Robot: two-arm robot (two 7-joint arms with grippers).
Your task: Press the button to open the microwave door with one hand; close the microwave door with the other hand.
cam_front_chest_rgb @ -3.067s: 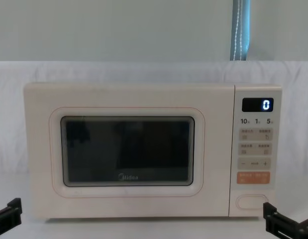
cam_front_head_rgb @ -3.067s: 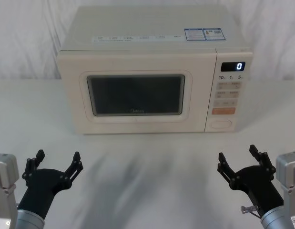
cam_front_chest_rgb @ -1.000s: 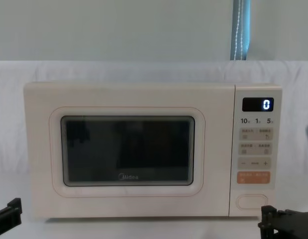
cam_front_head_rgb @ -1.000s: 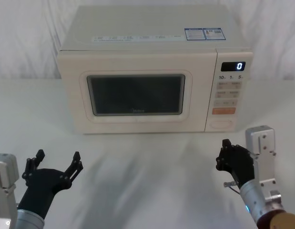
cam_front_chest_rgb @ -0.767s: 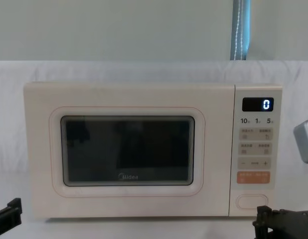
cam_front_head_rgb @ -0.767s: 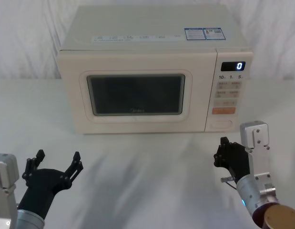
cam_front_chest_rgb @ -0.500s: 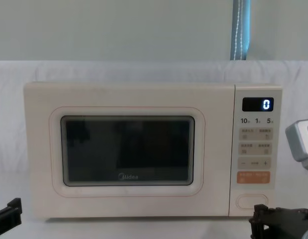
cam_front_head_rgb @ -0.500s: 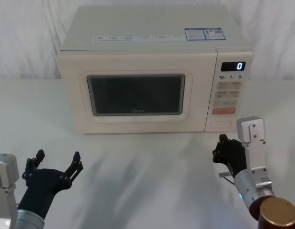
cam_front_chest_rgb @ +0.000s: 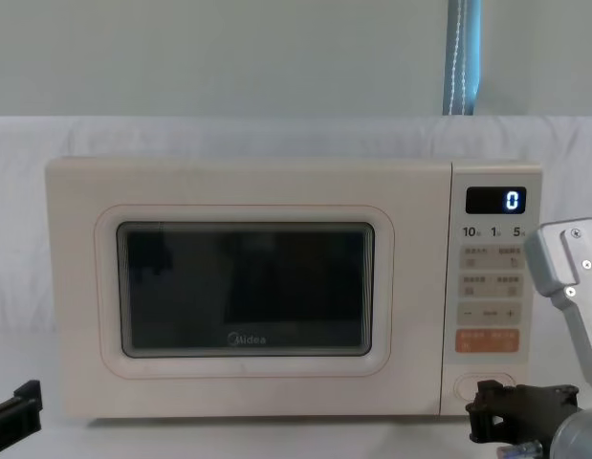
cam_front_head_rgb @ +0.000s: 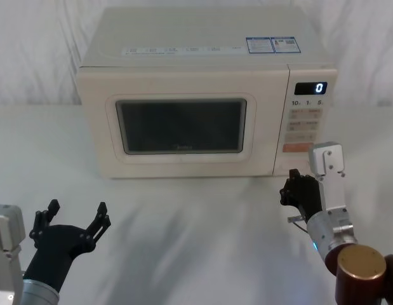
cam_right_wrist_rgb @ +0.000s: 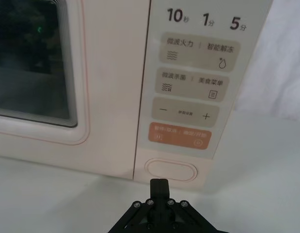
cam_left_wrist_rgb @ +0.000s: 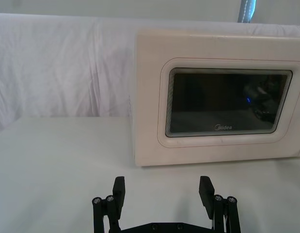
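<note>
The cream microwave sits at the back of the table with the microwave door (cam_front_head_rgb: 183, 162) (cam_front_chest_rgb: 243, 368) (cam_left_wrist_rgb: 150, 116) shut flat against the body. The button (cam_right_wrist_rgb: 170, 171) (cam_front_chest_rgb: 484, 384) is the blank pill-shaped key at the foot of the control panel. My right gripper (cam_front_head_rgb: 287, 188) (cam_right_wrist_rgb: 159, 183) (cam_front_chest_rgb: 481, 411) is shut, its tips pointing at the button from just below and a short gap in front, not touching it. My left gripper (cam_front_head_rgb: 77, 208) (cam_left_wrist_rgb: 162, 187) stays low at the near left, open and holding nothing, well clear of the door.
An orange key (cam_right_wrist_rgb: 179, 137) sits just above the button, with small cream keys higher up and a display (cam_front_chest_rgb: 495, 201) reading 0. The white cloth-covered table (cam_front_head_rgb: 183, 216) lies open in front of the microwave. A white curtain hangs behind.
My right gripper has shut, turned and moved forward toward the bottom of the control panel. The left gripper and the door have not moved.
</note>
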